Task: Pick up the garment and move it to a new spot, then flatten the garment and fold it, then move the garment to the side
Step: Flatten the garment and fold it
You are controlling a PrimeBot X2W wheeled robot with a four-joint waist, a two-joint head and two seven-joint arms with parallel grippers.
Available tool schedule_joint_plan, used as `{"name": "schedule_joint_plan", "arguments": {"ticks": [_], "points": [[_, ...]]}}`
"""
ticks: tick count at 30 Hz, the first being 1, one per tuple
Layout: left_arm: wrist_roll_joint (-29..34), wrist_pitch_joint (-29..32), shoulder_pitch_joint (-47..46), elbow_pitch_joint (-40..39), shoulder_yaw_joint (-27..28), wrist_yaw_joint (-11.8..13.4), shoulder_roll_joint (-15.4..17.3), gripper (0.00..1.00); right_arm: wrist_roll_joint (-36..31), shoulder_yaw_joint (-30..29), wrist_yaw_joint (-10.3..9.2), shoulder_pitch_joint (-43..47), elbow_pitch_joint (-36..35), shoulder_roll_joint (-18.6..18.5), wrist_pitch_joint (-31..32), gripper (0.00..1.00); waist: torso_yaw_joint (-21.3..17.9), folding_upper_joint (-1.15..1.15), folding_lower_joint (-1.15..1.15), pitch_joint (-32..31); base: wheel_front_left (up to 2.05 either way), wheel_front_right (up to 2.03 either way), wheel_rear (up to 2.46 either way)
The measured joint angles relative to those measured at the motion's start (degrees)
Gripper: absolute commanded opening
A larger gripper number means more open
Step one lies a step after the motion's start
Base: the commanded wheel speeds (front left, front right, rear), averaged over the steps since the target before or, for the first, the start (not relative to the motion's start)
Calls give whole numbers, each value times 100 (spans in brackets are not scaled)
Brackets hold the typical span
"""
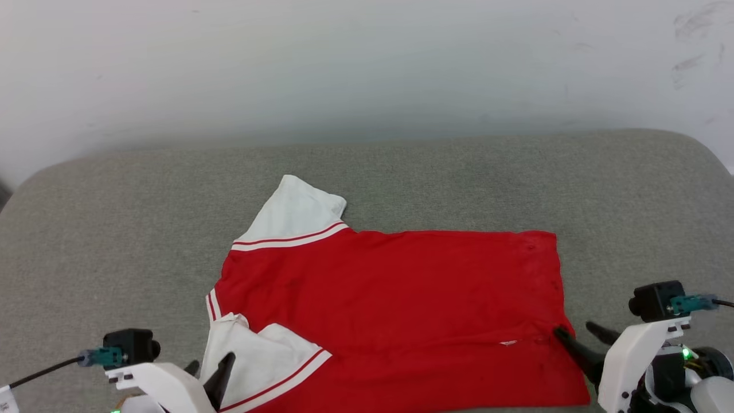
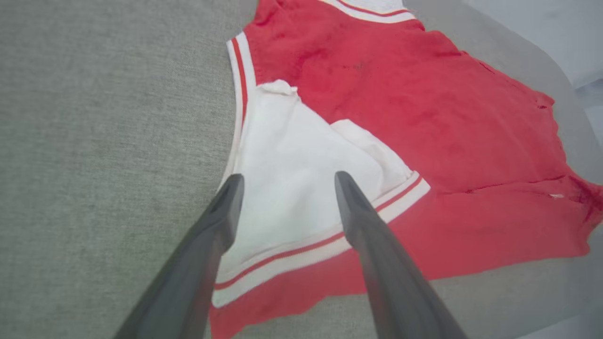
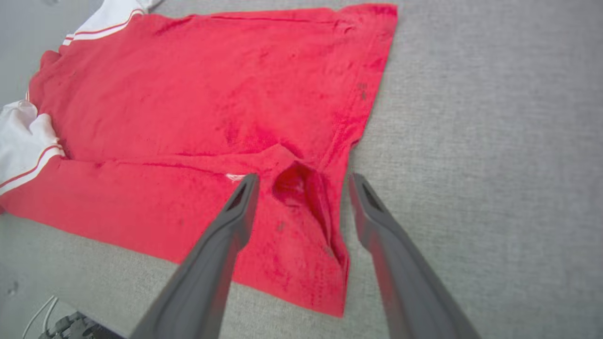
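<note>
The garment (image 1: 395, 298) lies spread across the near middle of the grey padded table (image 1: 114, 229), collar end toward the robot's left and hem toward its right. Its near long edge appears turned up over the body, with a crease running along it. The near white sleeve (image 2: 292, 188) is tucked on top; the far sleeve (image 1: 295, 212) sticks out past the far edge. The left gripper (image 2: 288, 178) hovers over the near sleeve, jaws spread wide and pinching nothing. The right gripper (image 3: 304, 178) stands at the near hem corner, jaws likewise spread and empty, straddling a small raised pucker (image 3: 301, 188) in the cloth. Assessment: the folding step is in hand, with the first lengthwise fold laid and flattening largely done. The next move likely calls for both grippers to reach the far edge, pinch it near the shoulder and the hem, and bring it over evenly, tucking the far sleeve; the pucker may want smoothing first
</note>
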Motion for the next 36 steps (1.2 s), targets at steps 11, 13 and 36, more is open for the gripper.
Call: {"name": "schedule_joint_plan", "arguments": {"ticks": [11,13,36], "points": [[762,-1199,-962,151,359,108,-33,100,-1425,-693,0,-133,-522,508,-2039,100,-475,0,0,216,0,0,0],[821,-1293,-1237,193,426,97,-30,100,-1625,-865,0,-177,-708,613,-2206,100,-555,0,0,313,0,0,0],[511,2114,-4835,1883,29,-799,1024,100,-1919,-1112,0,-1055,-1735,1480,-2757,100,-1671,0,2,2437,0,0,0]]}}
